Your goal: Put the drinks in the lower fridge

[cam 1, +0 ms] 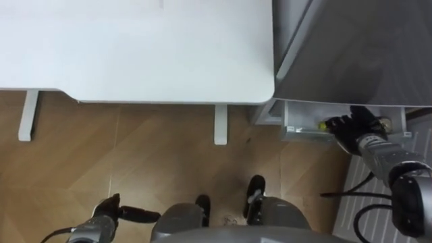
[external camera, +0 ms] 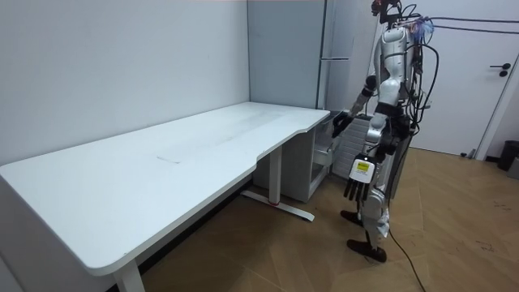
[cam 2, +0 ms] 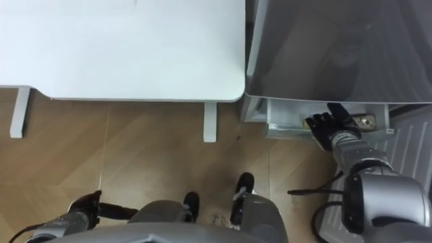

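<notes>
One left hand (cam 1: 128, 214) is recorded at the lower left, hanging low over the wooden floor (cam 1: 135, 169), released with its fingers straight. Above and to the right of it, one white table (cam 1: 135, 54) is noted, with two white legs (cam 1: 27, 115) showing beneath its edge. In the room view the robot is seen standing upright at the table's end, facing one grey fridge (cam 1: 351, 47). The fridge's lower compartment (cam 1: 297, 125) stands open. One right hand (cam 1: 351, 127) is reached into that compartment; it is released. One small yellow-green item (cam 1: 322, 124) lies just left of that hand, touching it, inside the compartment. One brownish item (cam 1: 383, 123) shows just right of the hand. Whether the two belong to a single drink cannot be told.
</notes>
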`<state>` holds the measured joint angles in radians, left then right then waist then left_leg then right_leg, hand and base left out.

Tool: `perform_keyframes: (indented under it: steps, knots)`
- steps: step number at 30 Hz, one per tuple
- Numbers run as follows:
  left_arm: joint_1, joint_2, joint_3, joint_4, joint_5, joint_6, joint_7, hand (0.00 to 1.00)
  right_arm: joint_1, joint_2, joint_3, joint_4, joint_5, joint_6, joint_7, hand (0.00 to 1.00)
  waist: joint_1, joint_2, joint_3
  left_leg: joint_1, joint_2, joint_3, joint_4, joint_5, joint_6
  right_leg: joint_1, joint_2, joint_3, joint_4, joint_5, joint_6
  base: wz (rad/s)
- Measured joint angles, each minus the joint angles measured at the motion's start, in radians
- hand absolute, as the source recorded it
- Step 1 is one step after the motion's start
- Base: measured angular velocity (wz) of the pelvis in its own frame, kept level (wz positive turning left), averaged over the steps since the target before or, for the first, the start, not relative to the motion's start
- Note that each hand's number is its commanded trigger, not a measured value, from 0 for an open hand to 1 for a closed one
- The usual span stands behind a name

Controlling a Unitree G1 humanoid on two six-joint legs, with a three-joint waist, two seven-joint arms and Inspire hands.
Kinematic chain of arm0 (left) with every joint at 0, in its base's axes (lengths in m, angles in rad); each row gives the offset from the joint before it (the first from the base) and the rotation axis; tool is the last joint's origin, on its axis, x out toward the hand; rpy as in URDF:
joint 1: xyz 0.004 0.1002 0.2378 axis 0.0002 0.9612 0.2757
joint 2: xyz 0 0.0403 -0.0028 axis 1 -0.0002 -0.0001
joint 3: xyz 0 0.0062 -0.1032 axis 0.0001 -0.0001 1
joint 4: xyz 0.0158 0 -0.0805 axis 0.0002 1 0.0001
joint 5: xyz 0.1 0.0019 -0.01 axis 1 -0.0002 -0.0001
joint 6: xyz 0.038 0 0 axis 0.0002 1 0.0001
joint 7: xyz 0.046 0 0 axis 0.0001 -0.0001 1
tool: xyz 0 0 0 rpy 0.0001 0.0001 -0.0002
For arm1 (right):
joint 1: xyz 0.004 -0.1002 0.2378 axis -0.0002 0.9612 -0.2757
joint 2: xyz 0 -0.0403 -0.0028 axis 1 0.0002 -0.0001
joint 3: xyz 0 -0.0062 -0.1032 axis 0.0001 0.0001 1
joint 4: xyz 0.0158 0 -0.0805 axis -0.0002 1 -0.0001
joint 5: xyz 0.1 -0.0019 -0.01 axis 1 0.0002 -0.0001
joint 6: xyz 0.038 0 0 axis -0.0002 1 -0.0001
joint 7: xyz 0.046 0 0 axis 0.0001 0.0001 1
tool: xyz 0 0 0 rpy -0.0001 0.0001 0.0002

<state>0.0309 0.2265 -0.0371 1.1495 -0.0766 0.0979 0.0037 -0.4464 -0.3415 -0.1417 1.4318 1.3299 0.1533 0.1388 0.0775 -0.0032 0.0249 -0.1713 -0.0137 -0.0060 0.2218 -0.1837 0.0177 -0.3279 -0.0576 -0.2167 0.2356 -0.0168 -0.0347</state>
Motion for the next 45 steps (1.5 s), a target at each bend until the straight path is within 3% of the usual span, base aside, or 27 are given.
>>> perform_keyframes:
  steps: [4,8,11,15,19,25,29,32,37,41,44,45]
  knots:
    - [0.002,0.000,0.004,0.000,-0.001,0.000,-0.015,0.00,0.000,-0.007,0.000,0.001,-0.049,0.000,0.017,0.00,-0.004,0.001,-0.0007,0.007,0.000,0.009,0.001,0.000,0.000,0.006,0.000,0.004,0.001,0.000,0.000,-0.02]
    - [0.021,0.000,0.006,0.001,-0.017,0.000,-0.018,0.00,0.012,-0.011,-0.001,0.000,-0.085,-0.001,0.040,0.00,-0.031,0.005,-0.0058,0.028,0.002,0.006,-0.013,0.000,0.000,0.031,0.002,-0.001,-0.006,0.000,0.000,0.03]
    - [0.045,-0.002,0.033,-0.003,-0.018,0.001,-0.017,0.00,0.070,-0.011,-0.009,-0.020,-0.084,-0.004,0.053,0.00,-0.043,0.004,-0.0202,0.058,0.005,0.002,-0.028,0.000,0.000,0.060,0.011,0.013,-0.017,-0.003,0.005,0.04]
    - [0.070,-0.005,0.076,-0.010,-0.010,0.000,-0.015,0.00,0.119,-0.011,-0.050,-0.062,-0.084,-0.014,0.055,0.00,-0.049,-0.002,-0.0244,0.081,0.003,0.007,-0.042,0.000,0.001,0.070,0.014,0.022,-0.016,-0.005,0.008,-0.07]
    - [0.095,-0.010,0.117,-0.016,-0.008,-0.015,-0.007,0.00,0.182,-0.011,-0.078,-0.064,-0.083,-0.030,0.082,0.00,-0.053,-0.008,-0.0249,0.134,0.008,0.006,-0.058,-0.002,0.002,0.125,0.019,0.019,-0.031,-0.011,0.012,0.00]
    - [0.122,-0.011,0.175,-0.017,-0.008,-0.033,0.030,0.00,0.317,-0.003,-0.098,-0.077,-0.083,-0.033,0.105,0.00,-0.047,-0.029,-0.0177,0.200,0.023,0.010,-0.065,-0.024,-0.003,0.186,0.035,0.020,-0.033,-0.029,0.012,-0.03]
    - [0.153,-0.021,0.177,-0.017,0.003,-0.042,0.047,0.00,0.395,0.022,-0.097,-0.080,-0.082,-0.057,0.105,0.00,-0.048,-0.036,-0.0181,0.234,0.035,0.018,-0.054,-0.046,-0.006,0.222,0.048,0.023,-0.033,-0.039,0.011,-0.06]
    - [0.158,-0.021,0.200,-0.018,0.042,-0.048,0.060,0.00,0.448,0.051,-0.100,-0.078,-0.100,-0.068,0.119,0.00,-0.057,-0.044,-0.0232,0.250,0.037,0.018,-0.057,-0.051,-0.006,0.234,0.049,0.024,-0.027,-0.051,0.013,0.00]
    - [0.168,-0.020,0.200,-0.015,0.050,-0.058,0.065,0.00,0.499,0.082,-0.099,-0.086,-0.125,-0.069,0.134,0.00,-0.078,-0.054,-0.0189,0.289,0.025,0.022,-0.052,-0.065,0.004,0.236,0.027,0.026,0.057,-0.102,0.022,0.01]
    - [0.175,-0.014,0.181,-0.006,0.050,-0.063,0.064,0.00,0.507,0.085,-0.097,-0.091,-0.123,-0.069,0.144,0.00,-0.104,-0.062,-0.0151,0.284,0.010,0.025,-0.008,-0.094,0.016,0.219,0.004,0.028,0.126,-0.141,0.033,0.00]
    - [0.166,-0.012,0.172,0.003,0.060,-0.060,0.059,0.00,0.506,0.085,-0.086,-0.114,-0.120,-0.069,0.145,0.00,-0.101,-0.057,-0.0255,0.253,0.002,0.040,0.017,-0.102,0.022,0.189,0.003,0.049,0.132,-0.130,0.038,-0.17]
    - [0.164,-0.012,0.172,0.006,0.066,-0.059,0.059,0.00,0.505,0.085,-0.083,-0.114,-0.121,-0.069,0.145,0.00,-0.099,-0.053,-0.0226,0.251,0.001,0.044,0.018,-0.102,0.023,0.187,0.002,0.052,0.132,-0.127,0.039,-0.15]
